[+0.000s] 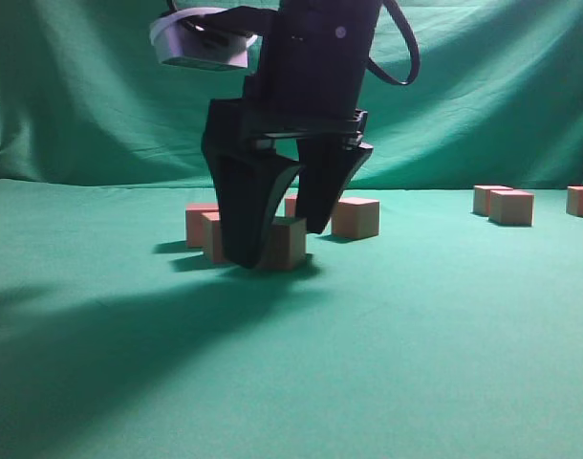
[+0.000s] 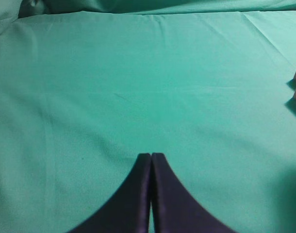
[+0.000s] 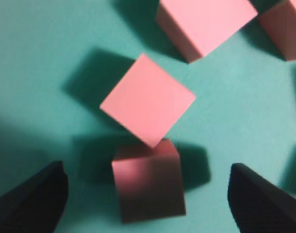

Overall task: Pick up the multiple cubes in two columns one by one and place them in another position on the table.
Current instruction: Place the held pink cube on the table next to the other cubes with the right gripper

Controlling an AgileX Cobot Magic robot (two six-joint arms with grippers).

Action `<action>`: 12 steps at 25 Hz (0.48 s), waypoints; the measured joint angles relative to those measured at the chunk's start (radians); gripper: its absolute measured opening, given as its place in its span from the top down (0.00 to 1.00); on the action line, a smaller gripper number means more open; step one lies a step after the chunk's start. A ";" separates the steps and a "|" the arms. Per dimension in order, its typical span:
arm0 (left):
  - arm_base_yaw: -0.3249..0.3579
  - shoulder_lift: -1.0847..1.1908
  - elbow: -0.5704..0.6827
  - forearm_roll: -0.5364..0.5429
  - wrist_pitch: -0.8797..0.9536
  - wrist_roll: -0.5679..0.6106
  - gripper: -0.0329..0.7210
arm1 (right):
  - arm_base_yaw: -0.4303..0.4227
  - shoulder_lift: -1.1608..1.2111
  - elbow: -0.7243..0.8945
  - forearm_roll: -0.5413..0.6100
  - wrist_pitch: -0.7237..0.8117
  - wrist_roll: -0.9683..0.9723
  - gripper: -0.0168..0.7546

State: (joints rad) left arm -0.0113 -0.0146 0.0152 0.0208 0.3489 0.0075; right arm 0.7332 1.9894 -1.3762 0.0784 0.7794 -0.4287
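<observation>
On my right wrist feed the right claw stands wide open, gripping nothing, and the nearest cube lies on the worktop between its two fingers, clear of both. A second cube sits just beyond it, touching or overlapping it at one corner, and further cubes lie well apart toward the worktop's far right edge. On my left wrist feed the left claw is closed on nothing over bare cloth.
</observation>
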 joint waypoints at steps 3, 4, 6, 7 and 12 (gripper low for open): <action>0.000 0.000 0.000 0.000 0.000 0.000 0.96 | 0.000 -0.038 0.000 -0.006 0.053 0.000 0.21; 0.000 0.000 0.000 0.000 0.000 0.000 0.96 | 0.000 -0.058 0.000 -0.012 0.077 0.000 0.21; 0.000 0.000 0.000 0.000 0.000 0.000 0.96 | 0.000 -0.116 0.000 -0.034 0.122 0.005 0.18; 0.000 0.000 0.000 0.000 0.000 0.000 0.96 | 0.000 -0.148 0.000 -0.049 0.149 0.012 0.18; 0.000 0.000 0.000 0.000 0.000 0.000 0.96 | 0.000 -0.302 0.000 -0.154 0.228 0.136 0.26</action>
State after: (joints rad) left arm -0.0113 -0.0146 0.0152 0.0208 0.3489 0.0075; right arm 0.7332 1.6873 -1.3762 -0.0754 1.0077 -0.2925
